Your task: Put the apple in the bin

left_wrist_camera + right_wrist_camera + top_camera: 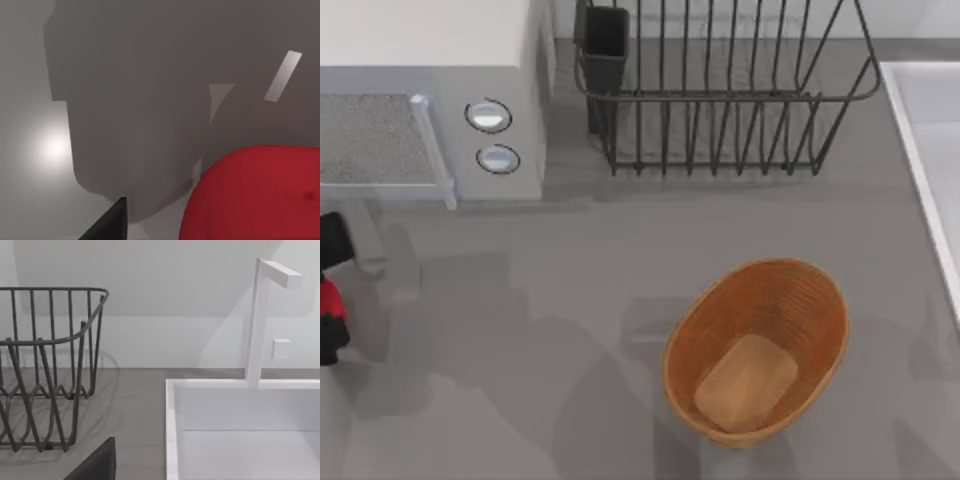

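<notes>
Sitting at the top view's far left edge, the apple [329, 300] meets the left gripper [330, 290], jaw state unclear; the bin [757, 348] waits lower right

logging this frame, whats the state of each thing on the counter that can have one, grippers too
apple: at the top view's left edge, against the left gripper, outside the basket
bin: upright, nothing in it
microwave: door shut
dish rack: upright, holds a dark cup in its corner
sink: basin bare, faucet dry
right gripper: near the sink
</notes>
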Available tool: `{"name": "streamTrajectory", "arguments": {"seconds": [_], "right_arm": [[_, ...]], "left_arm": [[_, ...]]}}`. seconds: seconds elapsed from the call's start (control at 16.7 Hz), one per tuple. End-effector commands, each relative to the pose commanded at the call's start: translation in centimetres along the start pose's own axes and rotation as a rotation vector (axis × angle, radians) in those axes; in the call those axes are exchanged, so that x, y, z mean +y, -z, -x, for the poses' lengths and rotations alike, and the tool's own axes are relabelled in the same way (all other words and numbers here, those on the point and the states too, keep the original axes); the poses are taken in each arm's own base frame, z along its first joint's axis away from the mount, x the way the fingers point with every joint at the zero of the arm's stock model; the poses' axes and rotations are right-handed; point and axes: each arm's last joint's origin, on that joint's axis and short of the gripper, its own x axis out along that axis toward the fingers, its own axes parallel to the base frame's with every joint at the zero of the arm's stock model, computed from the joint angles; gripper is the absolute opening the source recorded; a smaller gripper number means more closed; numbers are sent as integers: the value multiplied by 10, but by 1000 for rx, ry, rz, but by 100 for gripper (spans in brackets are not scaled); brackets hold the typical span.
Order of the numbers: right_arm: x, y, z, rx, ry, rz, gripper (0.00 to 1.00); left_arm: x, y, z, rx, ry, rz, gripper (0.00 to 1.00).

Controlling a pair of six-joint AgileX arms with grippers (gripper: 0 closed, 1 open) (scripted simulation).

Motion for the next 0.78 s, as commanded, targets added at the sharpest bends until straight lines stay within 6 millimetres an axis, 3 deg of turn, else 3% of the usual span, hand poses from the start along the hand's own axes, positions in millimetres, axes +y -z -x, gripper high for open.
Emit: {"name": "streamTrajectory", "arguments": {"seconds": [0.18, 0.78], "right_arm": [[0, 0, 0, 0, 0, 0, 100], [0, 0, 0, 0, 0, 0, 100]], "left_arm": [[0, 0, 0, 0, 0, 0, 100], [0, 0, 0, 0, 0, 0, 25]]}}
